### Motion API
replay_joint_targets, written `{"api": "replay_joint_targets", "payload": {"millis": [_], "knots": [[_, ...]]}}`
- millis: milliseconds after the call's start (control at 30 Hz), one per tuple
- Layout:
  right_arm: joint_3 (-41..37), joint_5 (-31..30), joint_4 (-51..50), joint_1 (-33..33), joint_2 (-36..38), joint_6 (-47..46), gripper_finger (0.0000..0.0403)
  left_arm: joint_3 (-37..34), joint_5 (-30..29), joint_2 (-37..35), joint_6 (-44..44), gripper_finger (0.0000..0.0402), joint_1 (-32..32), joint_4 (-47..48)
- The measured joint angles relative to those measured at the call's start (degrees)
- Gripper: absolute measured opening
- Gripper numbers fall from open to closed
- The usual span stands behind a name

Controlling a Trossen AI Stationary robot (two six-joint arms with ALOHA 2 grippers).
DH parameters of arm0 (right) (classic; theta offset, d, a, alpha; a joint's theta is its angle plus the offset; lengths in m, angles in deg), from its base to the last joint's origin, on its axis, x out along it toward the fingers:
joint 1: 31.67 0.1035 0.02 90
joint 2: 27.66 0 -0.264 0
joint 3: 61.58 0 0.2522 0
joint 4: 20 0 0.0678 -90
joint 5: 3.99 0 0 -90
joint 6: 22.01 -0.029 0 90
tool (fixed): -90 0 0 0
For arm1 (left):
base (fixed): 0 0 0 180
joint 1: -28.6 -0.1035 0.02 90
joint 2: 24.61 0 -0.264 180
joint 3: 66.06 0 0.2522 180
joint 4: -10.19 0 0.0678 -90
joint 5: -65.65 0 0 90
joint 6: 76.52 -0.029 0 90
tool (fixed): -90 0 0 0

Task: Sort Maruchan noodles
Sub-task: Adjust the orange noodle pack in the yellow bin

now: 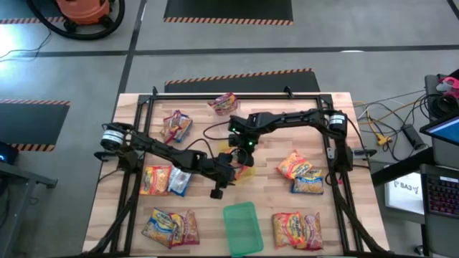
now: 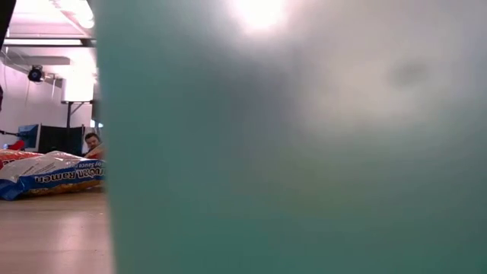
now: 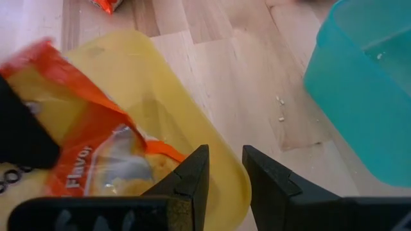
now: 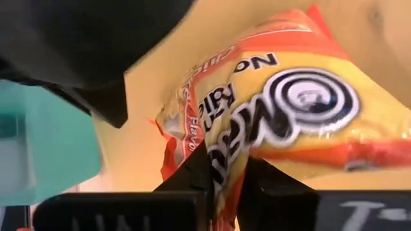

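Note:
A yellow tray (image 1: 246,173) lies mid-table with an orange Maruchan packet (image 4: 289,109) in it; the packet also shows in the left wrist view (image 3: 77,141). My right gripper (image 4: 226,176), reaching in from the table's right, is shut on this packet over the tray. My left gripper (image 3: 225,173), reaching in from the left, is slightly open at the tray's rim (image 3: 241,186), one finger on either side; I cannot tell whether it touches. A green tray (image 1: 241,226) stands near the front edge. Other packets lie about the table. My right gripper pinches the orange packet by its printed body between its two fingers. The packet stretches away from the fingers over the yellow tray's floor (image 4: 148,147); whether it rests on the tray cannot be told.
Packets lie at the far edge (image 1: 224,103), far left (image 1: 177,126), left (image 1: 156,179), front left (image 1: 171,228), right (image 1: 300,172) and front right (image 1: 297,231). The green tray (image 2: 304,152) blocks most of the low view; a blue packet (image 2: 53,176) and a person (image 2: 91,141) show beside it.

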Motion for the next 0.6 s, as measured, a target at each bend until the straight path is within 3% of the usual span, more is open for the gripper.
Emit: {"api": "replay_joint_targets", "payload": {"millis": [267,600], "knots": [[2.7,-1.9,-4.1,0.0,2.6,6.1,0.0009,0.0,0.0,0.0,-0.2,0.0075,0.0,-0.6],[4.3,-21.5,-7.8,0.0,2.8,34.4,0.0009,0.0,0.1,0.0,-4.5,0.0075,0.0,-1.5]]}}
